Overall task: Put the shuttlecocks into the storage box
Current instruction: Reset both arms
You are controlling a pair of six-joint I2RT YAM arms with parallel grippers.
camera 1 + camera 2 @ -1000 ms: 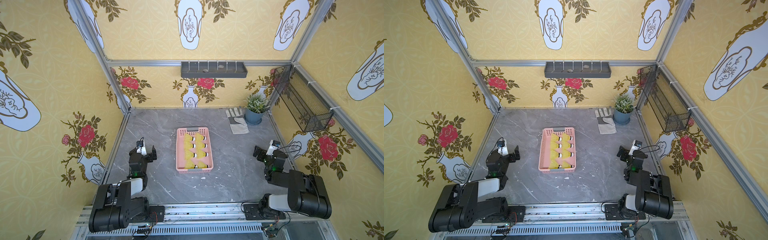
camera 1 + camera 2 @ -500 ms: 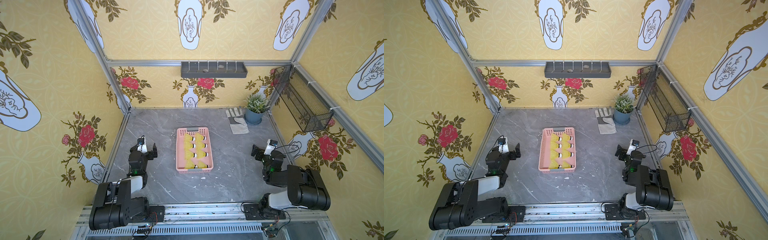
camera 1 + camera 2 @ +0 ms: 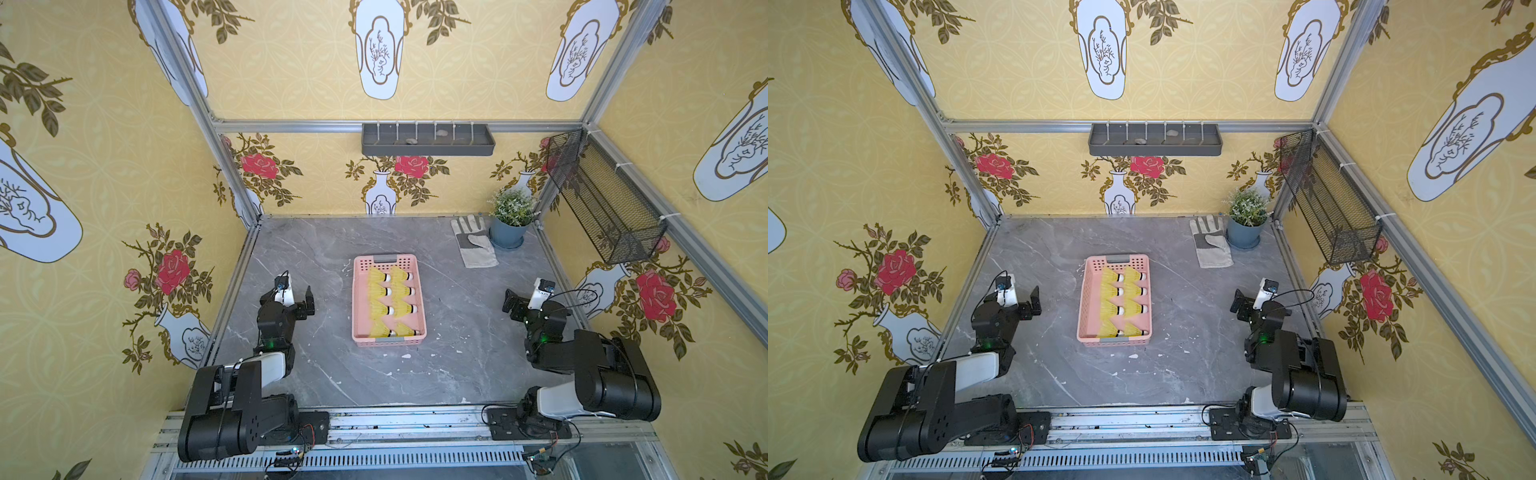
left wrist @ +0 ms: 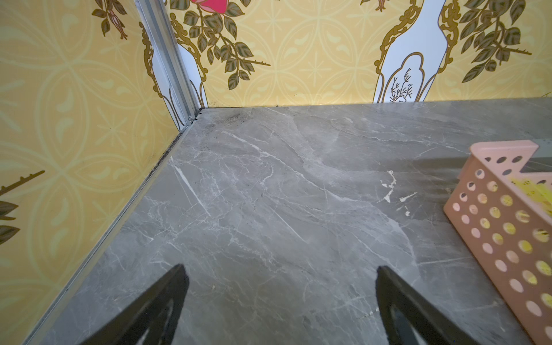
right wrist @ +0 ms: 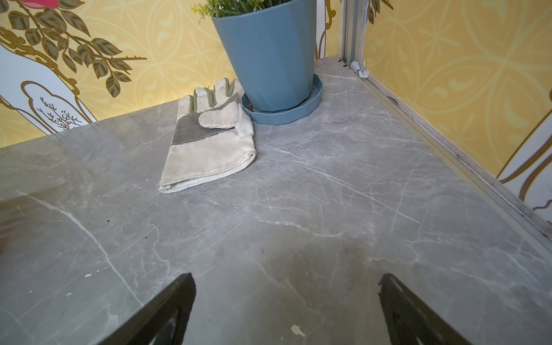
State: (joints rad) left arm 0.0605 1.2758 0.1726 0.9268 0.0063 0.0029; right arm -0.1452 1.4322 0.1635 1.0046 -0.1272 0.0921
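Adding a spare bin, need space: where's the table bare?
Bare: between left gripper and storage box; wider between the box and right gripper; the strip from the box to front rail; far-left corner. Crowded: far-right corner, glove beside potted plant.

We see a pink perforated basket [image 3: 356,299] of yellow shuttlecocks [image 3: 376,291] with white tips and black bands. The table [image 3: 457,353] is grey marble with pale veins, the walls [image 3: 311,62] yellow with red roses. The pot [image 5: 268,53] is blue, the glove [image 5: 209,146] cream with a grey palm.
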